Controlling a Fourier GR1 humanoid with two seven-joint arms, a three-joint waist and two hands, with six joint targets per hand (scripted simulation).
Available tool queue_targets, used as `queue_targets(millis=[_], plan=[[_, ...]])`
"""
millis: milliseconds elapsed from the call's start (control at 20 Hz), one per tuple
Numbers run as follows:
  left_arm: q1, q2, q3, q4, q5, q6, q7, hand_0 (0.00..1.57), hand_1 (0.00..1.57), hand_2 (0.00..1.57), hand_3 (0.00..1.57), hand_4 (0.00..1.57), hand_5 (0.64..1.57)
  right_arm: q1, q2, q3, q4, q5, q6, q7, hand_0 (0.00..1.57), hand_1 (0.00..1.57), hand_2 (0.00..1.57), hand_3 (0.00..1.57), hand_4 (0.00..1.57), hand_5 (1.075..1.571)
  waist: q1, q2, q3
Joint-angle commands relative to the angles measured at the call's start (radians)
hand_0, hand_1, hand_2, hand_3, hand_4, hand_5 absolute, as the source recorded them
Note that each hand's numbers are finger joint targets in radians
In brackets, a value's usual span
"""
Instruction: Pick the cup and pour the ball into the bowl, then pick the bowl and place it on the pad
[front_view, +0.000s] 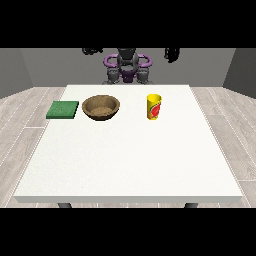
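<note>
The table (125, 170) carries cup (154, 106), bowl (101, 107) and pad (63, 109) well below the raised robot hand at the view's right (172, 53), nothing being held and its finger state not being discernible.

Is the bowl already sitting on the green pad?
No. The bowl rests on the white table, just to the view's right of the green pad.

Bright, even light washes the white counter (125, 160), no glare anywhere on it. Shadows are faint: just a soft dark rim under the bowl (101, 107) at its six o'clock side. The grey walls (30, 65) sit dimmer behind. Edges run straight, undistorted.
</note>
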Motion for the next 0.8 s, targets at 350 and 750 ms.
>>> queue_targets(millis=[350, 750], plan=[[0.079, -0.037, 0.026, 0.340, -0.086, -0.035, -0.434, 0.00, 0.00, 0.00, 0.00, 0.00, 1.405, -0.043, -0.063, -0.139, -0.109, -0.080, 0.098, 0.023, 0.00, 0.00, 0.00, 0.00, 0.00, 1.568, -0.043, 0.113, -0.0007], [0.042, 0.021, 0.084, 0.606, -0.064, -0.101, -0.571, 0.00, 0.00, 0.00, 0.00, 0.00, 1.425, 0.105, -0.087, -0.190, -0.149, -0.124, 0.169, -0.001, 0.00, 0.00, 0.00, 0.00, 0.00, 1.568, -0.039, 0.051, -0.0002]])
